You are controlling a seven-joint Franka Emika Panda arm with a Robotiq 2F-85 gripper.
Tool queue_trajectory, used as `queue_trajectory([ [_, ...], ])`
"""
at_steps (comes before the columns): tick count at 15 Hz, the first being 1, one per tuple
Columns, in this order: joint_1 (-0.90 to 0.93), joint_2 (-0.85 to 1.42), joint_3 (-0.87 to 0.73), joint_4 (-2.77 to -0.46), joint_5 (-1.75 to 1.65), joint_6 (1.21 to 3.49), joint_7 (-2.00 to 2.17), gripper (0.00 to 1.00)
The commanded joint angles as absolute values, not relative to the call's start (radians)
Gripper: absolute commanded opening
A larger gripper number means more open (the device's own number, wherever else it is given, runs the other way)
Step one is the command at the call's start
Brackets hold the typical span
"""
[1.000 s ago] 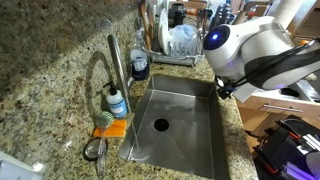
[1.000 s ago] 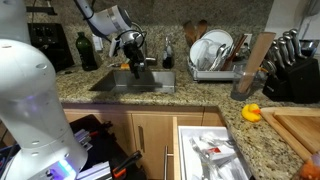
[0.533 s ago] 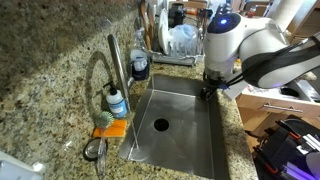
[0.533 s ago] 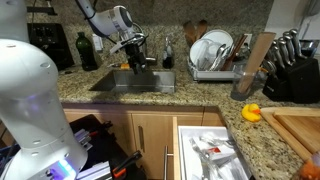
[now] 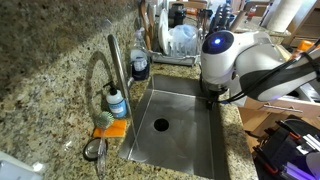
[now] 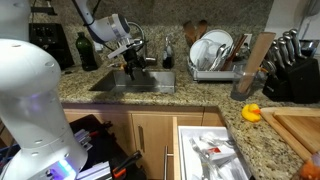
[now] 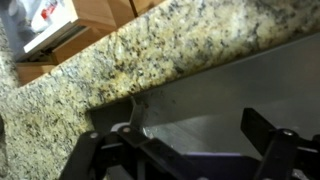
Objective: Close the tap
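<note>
One tap (image 5: 118, 65), one sink (image 5: 190, 135), two soap bottles (image 5: 118, 102).

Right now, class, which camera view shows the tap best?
An exterior view shows the tap close, stem and arched spout whole. The exterior view across the sink leaves it tiny, indistinct. The wrist view shows counter and sink wall.

The gripper (image 7: 180, 150) points downward, fingers (image 7: 275, 150) spread apart, empty.
</note>
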State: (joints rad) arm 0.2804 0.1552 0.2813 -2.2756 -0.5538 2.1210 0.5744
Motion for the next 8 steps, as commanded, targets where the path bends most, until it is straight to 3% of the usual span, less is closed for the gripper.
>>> queue_trajectory([
  [1,0.349,0.218,0.267,-2.228,-0.652,1.939,0.611,1.0],
  [8,0.425,0.309,0.276,-2.154,-0.977,1.703,0.594,1.0],
])
